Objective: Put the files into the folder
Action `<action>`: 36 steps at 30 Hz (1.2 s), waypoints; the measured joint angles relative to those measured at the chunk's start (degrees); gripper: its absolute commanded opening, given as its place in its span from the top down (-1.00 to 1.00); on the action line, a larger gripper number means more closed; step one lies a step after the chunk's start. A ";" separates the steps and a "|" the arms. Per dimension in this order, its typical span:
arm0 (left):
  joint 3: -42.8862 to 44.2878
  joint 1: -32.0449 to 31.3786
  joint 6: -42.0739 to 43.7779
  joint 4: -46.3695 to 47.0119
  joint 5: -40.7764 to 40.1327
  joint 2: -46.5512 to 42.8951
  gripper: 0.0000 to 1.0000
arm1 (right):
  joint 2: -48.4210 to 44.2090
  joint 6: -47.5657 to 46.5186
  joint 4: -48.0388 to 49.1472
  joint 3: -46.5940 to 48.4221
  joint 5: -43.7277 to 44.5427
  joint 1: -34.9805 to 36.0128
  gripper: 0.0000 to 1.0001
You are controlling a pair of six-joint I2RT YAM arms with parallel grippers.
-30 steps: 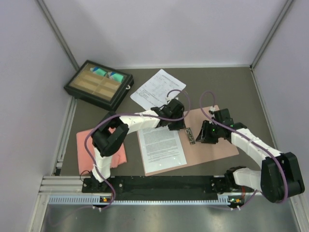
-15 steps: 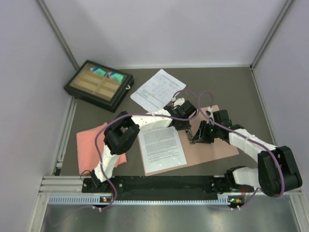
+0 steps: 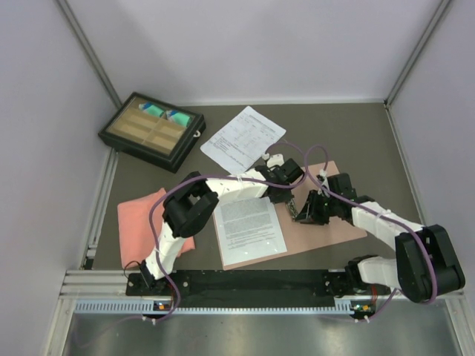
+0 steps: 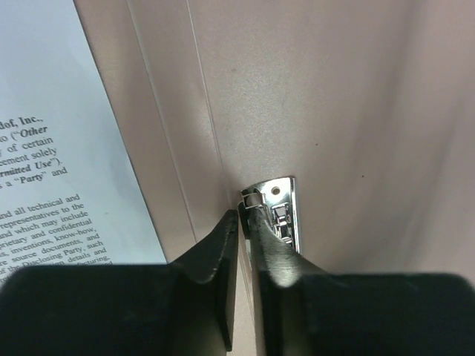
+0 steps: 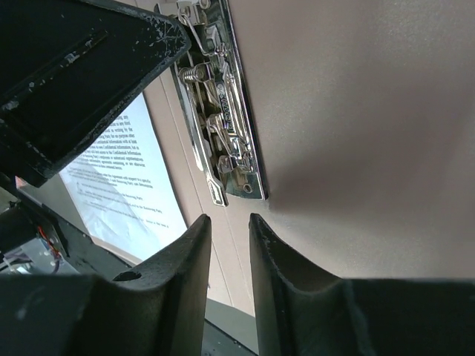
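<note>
On folder, wrist views show what arms hide from above: left gripper jaws nearly together at clip end, grip unclear, right gripper narrow and empty; text sheet lies lengthwise beside clip, table sheet skewed beyond, near tray.

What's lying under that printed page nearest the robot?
An open pinkish folder lies under the text sheet, its metal clip showing beside it. Anything between sheet and folder is covered, so unseen.
</note>
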 measured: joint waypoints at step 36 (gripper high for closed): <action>-3.87 0.68 -0.44 5.88 2.80 -1.36 1.00 | 8.24 -1.70 6.23 -0.50 -7.78 0.00 0.74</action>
